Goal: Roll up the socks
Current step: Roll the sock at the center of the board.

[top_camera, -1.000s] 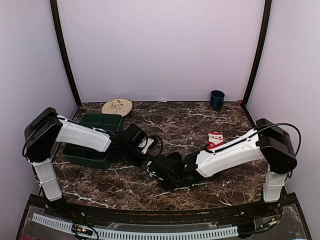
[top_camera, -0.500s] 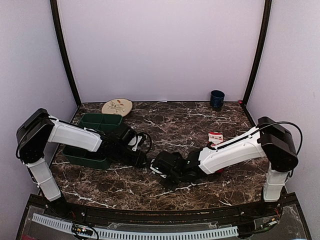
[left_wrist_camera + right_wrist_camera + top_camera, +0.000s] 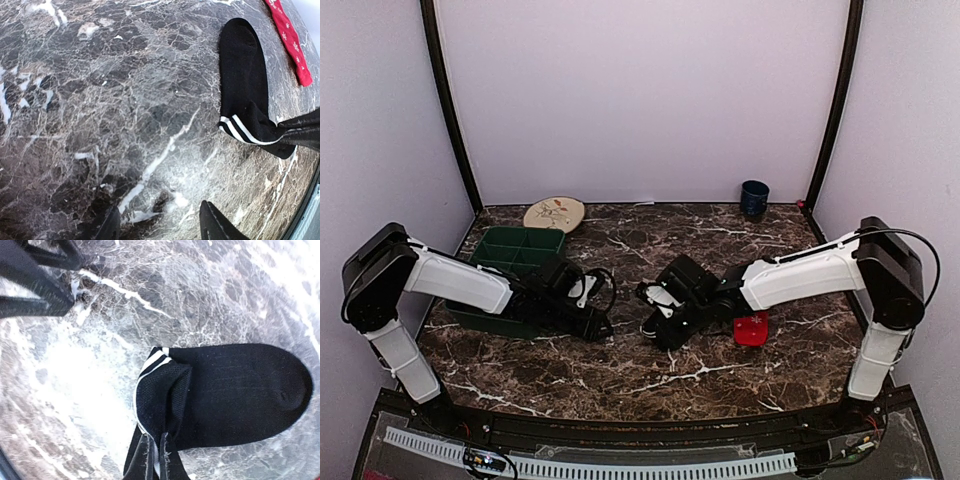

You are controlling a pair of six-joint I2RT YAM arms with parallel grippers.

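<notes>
We've got the right gripper [image 3: 154,457] pinched tight on the striped cuff of the black sock [image 3: 240,390], approx. the middle of the table [image 3: 620,375]. The cuff end looks pulled up & folded, and the foot lies flat. We read the sock's long axis as running from that cuff away toward the red sock [image 3: 752,328], which sits right of centre, nearer the table's right edge. So the right arm's the close one. The left gripper [image 3: 160,227] hangs low over bare marble just left of the cuff, fingers apart w/ nothing between. Any roll has to go cuff-to-toe along that line, we think. From above, the black sock's nearly lost against the dark marble. The red sock's partly covered by the right arm, and we can't tell if both cuff layers are pinched.
</notes>
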